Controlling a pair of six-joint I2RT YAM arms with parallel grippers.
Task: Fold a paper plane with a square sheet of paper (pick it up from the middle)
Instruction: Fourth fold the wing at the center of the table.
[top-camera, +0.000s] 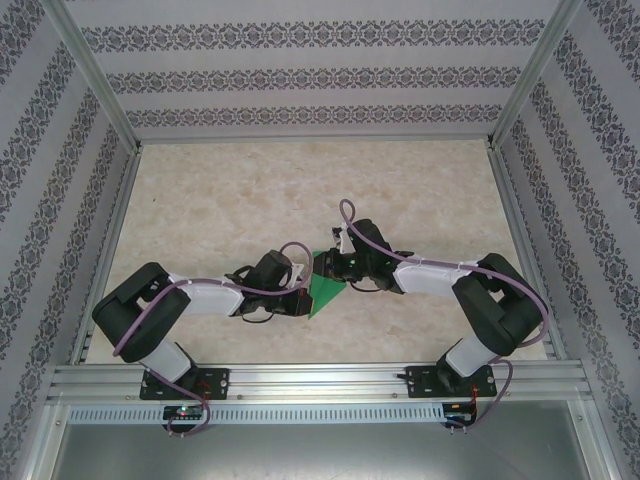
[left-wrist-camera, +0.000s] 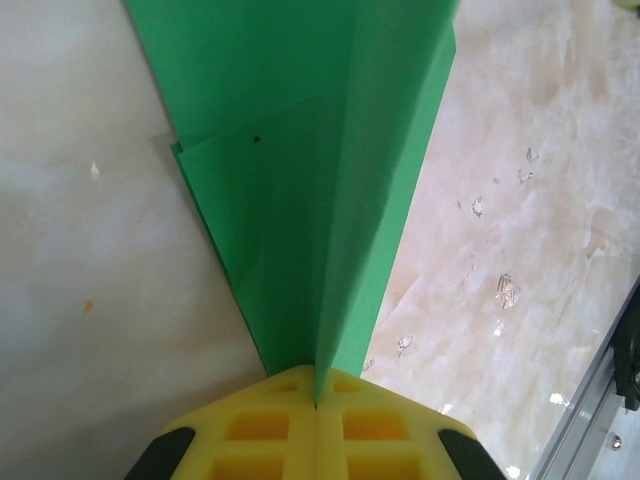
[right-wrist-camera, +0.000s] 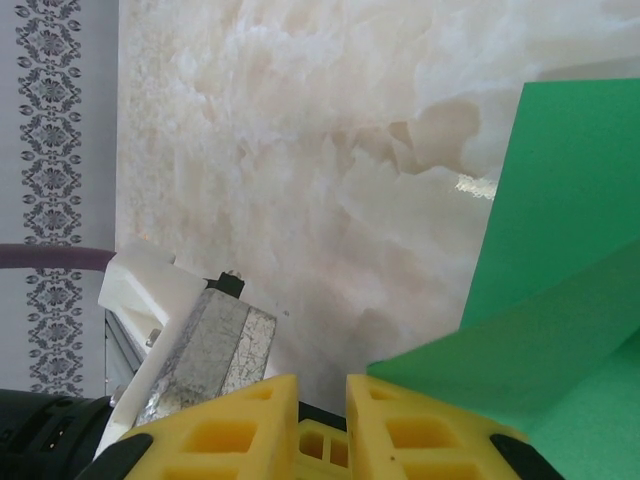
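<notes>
**Green paper (top-camera: 325, 290) pinched at its narrow tip**

It is clamped by the fully closed left gripper (left-wrist-camera: 316, 385) over the table's (top-camera: 250, 200) near middle. Its crease runs straight away, fanning toward the right gripper (right-wrist-camera: 322, 400), whose jaws are slightly parted beside it. Both forearms are angled inward, low.

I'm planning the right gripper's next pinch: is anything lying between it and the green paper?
Nothing visible does. The right gripper, jaws slightly apart, sits right beside the edge of the green paper, which reaches up to one of its fingers. The left gripper is shut on the paper's fold from the opposite side, not in between.
</notes>
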